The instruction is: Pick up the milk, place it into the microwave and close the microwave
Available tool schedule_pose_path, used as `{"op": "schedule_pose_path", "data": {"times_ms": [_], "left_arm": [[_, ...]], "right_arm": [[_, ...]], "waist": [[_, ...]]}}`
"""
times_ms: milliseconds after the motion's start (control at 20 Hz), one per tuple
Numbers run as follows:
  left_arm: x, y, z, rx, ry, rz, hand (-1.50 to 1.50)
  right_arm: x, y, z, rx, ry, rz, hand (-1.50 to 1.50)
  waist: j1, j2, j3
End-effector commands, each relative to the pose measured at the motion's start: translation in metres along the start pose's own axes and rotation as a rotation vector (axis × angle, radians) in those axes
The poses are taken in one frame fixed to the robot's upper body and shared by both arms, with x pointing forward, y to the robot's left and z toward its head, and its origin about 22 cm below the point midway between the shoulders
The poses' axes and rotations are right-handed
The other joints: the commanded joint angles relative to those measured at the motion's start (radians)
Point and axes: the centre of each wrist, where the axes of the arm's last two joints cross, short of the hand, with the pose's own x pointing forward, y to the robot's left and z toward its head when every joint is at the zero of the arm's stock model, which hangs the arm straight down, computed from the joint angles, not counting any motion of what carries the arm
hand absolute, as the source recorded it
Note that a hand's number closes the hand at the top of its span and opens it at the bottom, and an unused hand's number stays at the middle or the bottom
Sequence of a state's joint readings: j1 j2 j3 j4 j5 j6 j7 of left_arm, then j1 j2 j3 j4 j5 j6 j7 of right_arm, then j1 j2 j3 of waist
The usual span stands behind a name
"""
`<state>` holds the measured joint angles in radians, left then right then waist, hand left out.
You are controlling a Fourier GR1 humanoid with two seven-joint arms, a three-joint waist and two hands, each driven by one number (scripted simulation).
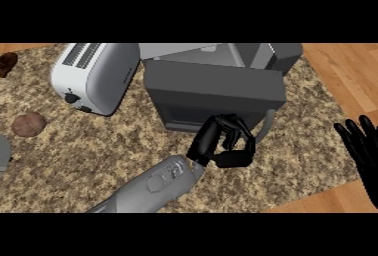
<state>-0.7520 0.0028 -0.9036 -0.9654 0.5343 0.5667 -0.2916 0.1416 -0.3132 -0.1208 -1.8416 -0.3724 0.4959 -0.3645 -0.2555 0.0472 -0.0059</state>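
A: Where is the left hand?
B: At the microwave door's front, fingers curled, holding nothing visible.
A: And the right hand?
B: Resting at the right edge, fingers straight and up.
A: The milk?
B: It can't be seen; the door looks partly open. A toaster stands left of the microwave.

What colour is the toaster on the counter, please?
White, with dark slots on top; the toaster shows in the head view.
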Motion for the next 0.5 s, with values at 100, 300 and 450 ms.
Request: {"op": "schedule_pose_path", "data": {"times_ms": [100,300,450], "left_arm": [[0.017,0.015,-0.023,0.139,-0.036,0.111,1.50],[0.026,0.023,-0.038,0.175,-0.055,0.136,1.50],[0.027,0.030,-0.046,0.200,-0.067,0.150,1.50]], "right_arm": [[0.010,0.003,-0.008,0.040,-0.019,-0.037,-1.50],[0.014,0.000,-0.011,0.068,-0.011,-0.052,-1.50],[0.017,0.000,-0.012,0.059,-0.033,-0.062,-1.50]], "waist": [[-0.037,0.016,-0.006],[-0.064,0.027,-0.003],[-0.071,0.029,-0.001]]}}
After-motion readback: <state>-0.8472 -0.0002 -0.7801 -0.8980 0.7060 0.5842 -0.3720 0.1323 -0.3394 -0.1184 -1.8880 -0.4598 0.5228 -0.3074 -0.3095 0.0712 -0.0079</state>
